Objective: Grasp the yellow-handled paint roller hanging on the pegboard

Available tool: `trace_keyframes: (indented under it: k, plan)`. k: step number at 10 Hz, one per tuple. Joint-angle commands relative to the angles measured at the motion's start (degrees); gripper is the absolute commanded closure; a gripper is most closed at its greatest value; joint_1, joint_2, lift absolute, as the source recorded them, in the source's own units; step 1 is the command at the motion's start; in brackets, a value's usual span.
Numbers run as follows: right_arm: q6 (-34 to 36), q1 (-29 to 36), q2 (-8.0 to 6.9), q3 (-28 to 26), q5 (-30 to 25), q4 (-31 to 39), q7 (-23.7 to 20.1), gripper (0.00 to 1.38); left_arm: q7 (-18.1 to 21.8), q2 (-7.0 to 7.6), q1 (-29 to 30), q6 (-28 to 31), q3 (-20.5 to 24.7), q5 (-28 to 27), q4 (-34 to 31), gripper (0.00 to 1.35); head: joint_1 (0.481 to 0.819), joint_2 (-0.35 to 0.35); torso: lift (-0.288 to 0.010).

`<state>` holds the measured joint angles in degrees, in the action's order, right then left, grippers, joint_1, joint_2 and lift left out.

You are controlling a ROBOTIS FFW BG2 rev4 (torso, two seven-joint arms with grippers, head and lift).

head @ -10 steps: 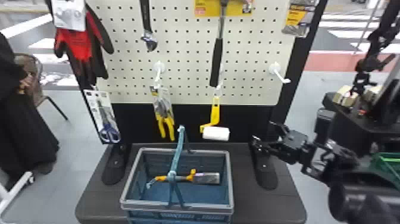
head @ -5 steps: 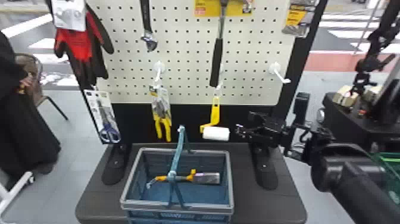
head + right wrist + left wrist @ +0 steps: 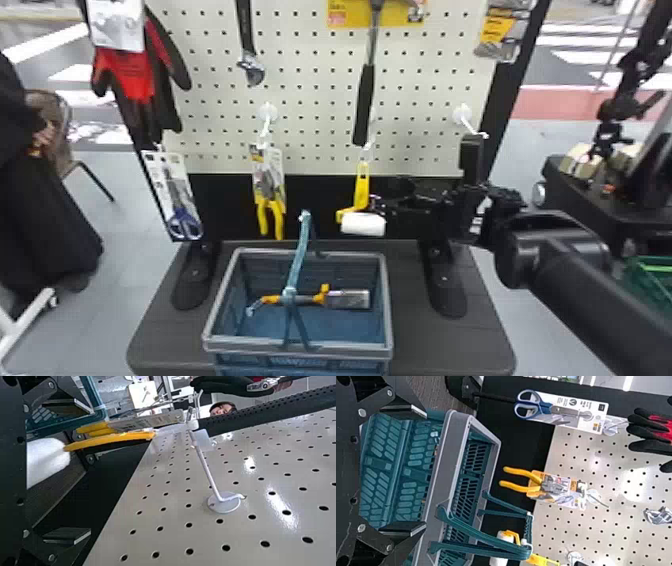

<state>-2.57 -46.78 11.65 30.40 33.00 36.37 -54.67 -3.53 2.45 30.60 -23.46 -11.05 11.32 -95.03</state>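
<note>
Paint roller [image 3: 362, 222] — right jaws spread beside.

Head camera, I note a dark bench [image 3: 450, 345] with rounded front corners. Directly on it:
- a blue basket [image 3: 386, 300] with a grey rim, front middle, handle raised;
- a black left foot [image 3: 192, 280] just beside the basket;
- a black right foot [image 3: 445, 285] clear of it.

The feet carry the upright pegboard [image 3: 310, 100] at the back.

Glossy, smooth white across the pegboard [image 3: 257, 506], catching glare. Fluffy white nap and smooth yellow plastic on the paint roller [image 3: 363, 222]. Slatted matt plastic for the basket [image 3: 297, 346]. Matt dark counter [image 3: 440, 345]. Pebbled black rubber along the hammer grip [image 3: 273, 408].
</note>
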Motion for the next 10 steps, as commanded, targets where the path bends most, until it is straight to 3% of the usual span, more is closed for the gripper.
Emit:
trace_keyframes:
  k: [1,6,8,9,10]
  plan:
    - [-0.6,-1.8,-1.27,1.8,1.1,-2.8,0.0,0.21,0.0,-0.08,-0.9,-0.1,-0.4,0.0,0.9,0.31,0.549,0.0,-0.1]
    - [-3.9,-5.0,-6.11,5.5,3.9,-13.4,-0.2,0.21,0.0,-0.43,-2.0,-0.8,-0.4,0.0,2.6,0.31,0.549,0.0,-0.1]
    - [-4.1,-5.7,-6.46,5.8,3.1,-13.9,-0.3,0.22,0.0,-0.43,-2.1,-0.9,-0.4,0.0,2.7,0.31,0.549,0.0,-0.1]
    - [-4.2,-5.8,-6.64,5.8,3.2,-14.5,-0.4,0.27,-0.1,-0.43,-2.1,-1.0,-0.3,0.0,2.7,0.31,0.549,0.0,-0.1]
    - [-4.2,-6.1,-7.08,5.9,3.4,-15.5,-0.5,0.52,-0.1,-0.43,-2.1,-1.0,-0.3,0.0,2.8,0.31,0.549,0.0,-0.1]
